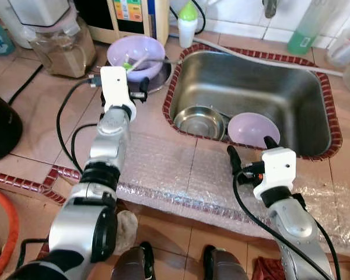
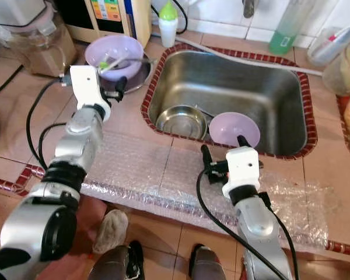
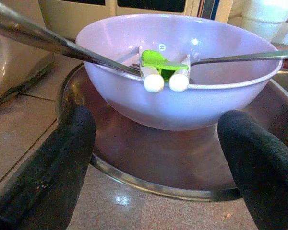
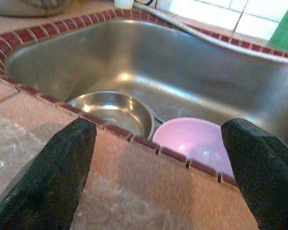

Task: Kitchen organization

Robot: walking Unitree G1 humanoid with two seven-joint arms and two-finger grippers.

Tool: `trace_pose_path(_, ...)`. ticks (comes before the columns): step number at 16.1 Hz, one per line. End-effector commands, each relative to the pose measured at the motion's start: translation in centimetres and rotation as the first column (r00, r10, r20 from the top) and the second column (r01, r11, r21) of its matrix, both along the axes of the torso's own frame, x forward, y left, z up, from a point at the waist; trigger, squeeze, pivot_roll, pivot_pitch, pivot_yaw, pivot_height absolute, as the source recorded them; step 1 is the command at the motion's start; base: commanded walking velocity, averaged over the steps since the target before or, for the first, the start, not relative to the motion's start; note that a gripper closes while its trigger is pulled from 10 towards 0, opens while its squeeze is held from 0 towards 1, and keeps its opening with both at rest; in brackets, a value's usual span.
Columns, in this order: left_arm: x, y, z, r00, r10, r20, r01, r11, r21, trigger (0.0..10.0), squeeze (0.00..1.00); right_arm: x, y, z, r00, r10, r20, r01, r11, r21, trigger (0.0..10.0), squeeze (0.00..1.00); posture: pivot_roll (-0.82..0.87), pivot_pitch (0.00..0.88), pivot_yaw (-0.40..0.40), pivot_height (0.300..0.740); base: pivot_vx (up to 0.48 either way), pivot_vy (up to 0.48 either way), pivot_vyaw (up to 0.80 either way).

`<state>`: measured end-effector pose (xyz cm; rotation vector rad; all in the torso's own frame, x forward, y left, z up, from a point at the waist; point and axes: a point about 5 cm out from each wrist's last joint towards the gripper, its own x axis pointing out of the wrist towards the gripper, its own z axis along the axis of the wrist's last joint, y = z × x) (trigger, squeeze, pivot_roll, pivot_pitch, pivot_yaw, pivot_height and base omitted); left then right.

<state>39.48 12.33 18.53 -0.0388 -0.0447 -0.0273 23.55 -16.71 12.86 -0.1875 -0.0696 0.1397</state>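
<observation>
Left end effector (image 1: 137, 87) sits at the near rim of the lilac bowl (image 1: 136, 55), fingers spread wide, gripping nothing. Bowl rests on a dark round plate (image 3: 149, 163) on the tiled bench (image 1: 35, 116), about 10 o'clock from the steel sink (image 1: 251, 81). It holds a pair of green-clipped white chopsticks (image 3: 162, 69) and two metal utensil handles (image 3: 48, 40) sticking out over the rim.

Right end effector (image 1: 249, 153) hovers over the sink's near edge, fingers also wide apart, empty. Below it in the basin: a steel bowl (image 1: 198, 121) and a second lilac bowl (image 1: 251, 129), side by side.

Risk: if the left fingers close on the bowl rim, they may catch the projecting handles, levering utensils out or tipping the bowl. Bubble wrap (image 1: 175, 169) on the bench edge looks slippery.

Left wrist view reveals the chopsticks and plate rim clearly; head views give only a green fleck. Right wrist view shows the two sink bowls nearly touching.
</observation>
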Motion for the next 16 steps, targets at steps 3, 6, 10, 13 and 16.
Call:
trace_pose_path(3,0.71,0.09,0.19,0.998,0.001,-0.070,0.002,0.999,0.035,10.0,0.00,-0.33,0.12,0.14,1.000,0.005,0.001,-0.005,1.000,-0.011,10.0,0.00,-0.22,0.243,0.048,0.740,0.000,0.000,0.00)
trace_pose_path(6,0.95,0.22,0.06,0.993,-0.022,-0.116,0.031,0.997,0.069,10.0,0.00,-0.21,0.39,0.04,1.000,0.012,-0.003,-0.012,1.000,-0.014,10.0,0.00,-0.21,0.234,0.052,0.740,0.000,0.000,0.00)
trace_pose_path(10,0.79,0.27,-0.09,0.981,-0.079,-0.179,0.096,0.991,0.090,10.0,0.00,0.04,0.44,-0.09,1.000,0.014,-0.004,-0.014,1.000,-0.018,10.0,0.00,-0.20,0.232,0.052,0.740,0.000,0.000,0.00)
trace_pose_path(13,0.52,0.29,-0.11,0.964,-0.134,-0.230,0.162,0.981,0.109,10.0,0.00,0.14,0.43,-0.22,1.000,0.013,-0.006,-0.013,1.000,-0.021,10.0,0.00,-0.19,0.229,0.055,0.740,0.000,0.000,0.00)
trace_pose_path(16,-0.04,0.95,-0.25,0.956,-0.148,-0.252,0.184,0.975,0.124,10.0,0.00,0.19,0.49,-0.34,1.000,0.012,-0.007,-0.012,1.000,-0.022,10.0,0.00,-0.18,0.223,0.065,0.740,0.000,0.000,0.00)
